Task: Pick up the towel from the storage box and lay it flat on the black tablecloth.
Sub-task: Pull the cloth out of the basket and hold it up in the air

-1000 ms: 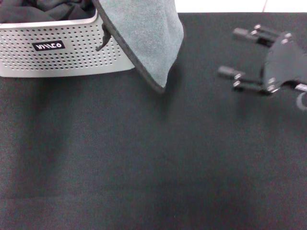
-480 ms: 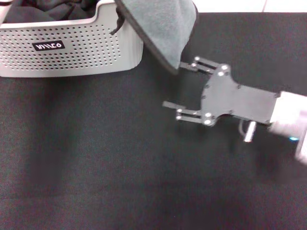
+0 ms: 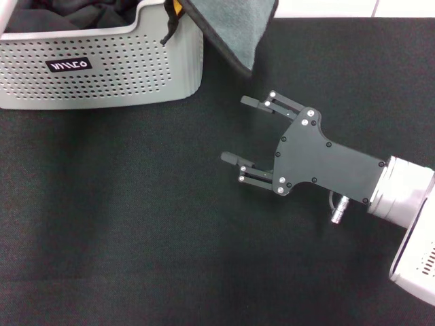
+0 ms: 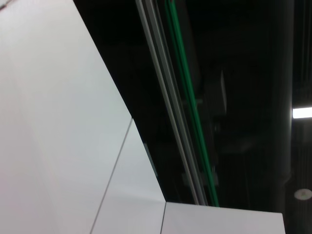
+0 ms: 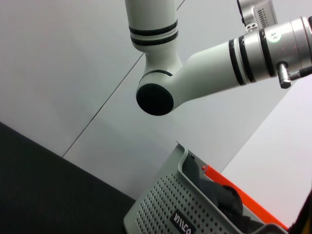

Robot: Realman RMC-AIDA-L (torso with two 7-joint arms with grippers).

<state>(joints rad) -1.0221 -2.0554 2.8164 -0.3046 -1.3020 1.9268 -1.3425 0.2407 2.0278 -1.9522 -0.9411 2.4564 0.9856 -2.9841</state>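
Note:
The towel (image 3: 234, 24) hangs grey face out from beyond the top edge of the head view, with a sliver of yellow showing, just right of the storage box (image 3: 102, 68). What holds it is out of frame, and the left gripper shows in no view. The right wrist view catches only the left arm (image 5: 204, 68) above the storage box (image 5: 165, 207). My right gripper (image 3: 235, 130) is open over the black tablecloth (image 3: 136, 224), below the towel's lowest corner and apart from it, with nothing between its fingers.
Dark clothes (image 3: 68, 13) fill the storage box at the far left. White wall shows beyond the tablecloth's far edge (image 3: 340, 8). The left wrist view shows only white panels and a dark ceiling.
The towel has risen, so less of it hangs in view. My right gripper came in from the right, then settled slightly nearer and lower, below the towel's corner.

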